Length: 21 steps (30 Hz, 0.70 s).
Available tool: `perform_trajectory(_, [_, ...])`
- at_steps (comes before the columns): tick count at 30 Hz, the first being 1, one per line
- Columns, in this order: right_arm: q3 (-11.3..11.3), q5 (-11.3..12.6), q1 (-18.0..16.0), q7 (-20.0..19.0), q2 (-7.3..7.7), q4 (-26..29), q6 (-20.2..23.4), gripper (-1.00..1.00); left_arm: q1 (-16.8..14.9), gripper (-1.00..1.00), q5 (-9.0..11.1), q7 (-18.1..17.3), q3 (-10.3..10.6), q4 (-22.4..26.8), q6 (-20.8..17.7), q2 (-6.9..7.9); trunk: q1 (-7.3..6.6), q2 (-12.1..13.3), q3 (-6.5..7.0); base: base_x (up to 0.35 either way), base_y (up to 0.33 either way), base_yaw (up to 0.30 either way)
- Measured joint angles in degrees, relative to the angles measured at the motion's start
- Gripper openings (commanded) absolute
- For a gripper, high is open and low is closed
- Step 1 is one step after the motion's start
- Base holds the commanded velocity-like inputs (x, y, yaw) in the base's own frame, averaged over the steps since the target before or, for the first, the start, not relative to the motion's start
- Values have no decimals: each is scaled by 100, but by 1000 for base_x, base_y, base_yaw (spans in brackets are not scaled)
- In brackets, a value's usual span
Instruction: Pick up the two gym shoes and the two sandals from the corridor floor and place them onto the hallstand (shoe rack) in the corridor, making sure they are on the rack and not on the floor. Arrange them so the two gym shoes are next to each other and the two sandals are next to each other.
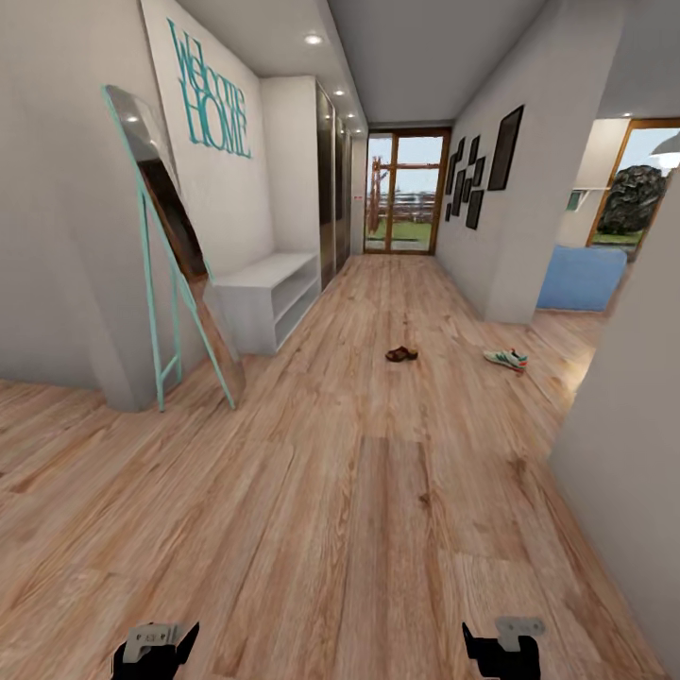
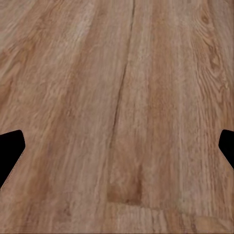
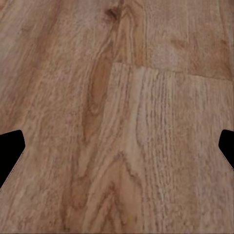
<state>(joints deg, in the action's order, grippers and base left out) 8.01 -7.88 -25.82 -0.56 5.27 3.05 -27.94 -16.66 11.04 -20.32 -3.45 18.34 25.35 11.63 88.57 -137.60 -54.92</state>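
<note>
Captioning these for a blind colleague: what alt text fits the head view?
A wood-floored corridor with a brown sandal and a white-and-green gym shoe lying apart ahead. A low white bench and leaning mirror stand along the left wall; both hands hang open, empty.

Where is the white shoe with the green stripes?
In the head view the sneaker lies on the wood floor far ahead, right of the brown sandal, near the wall corner.

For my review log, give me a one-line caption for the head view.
Corridor with a brown sandal and a gym shoe lying on the wood floor, both grippers low and empty.
</note>
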Motion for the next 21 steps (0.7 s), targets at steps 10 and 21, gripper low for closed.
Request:
perform_trajectory(10, [-2,0,1,0,0,-1,0,100,0,100,0,0,1,0,0,0,0,0,0,339,0,0])
perform_trajectory(21, [1,0,1,0,0,-1,0,100,0,100,0,0,-4,0,0,0,0,0,0,339,0,0])
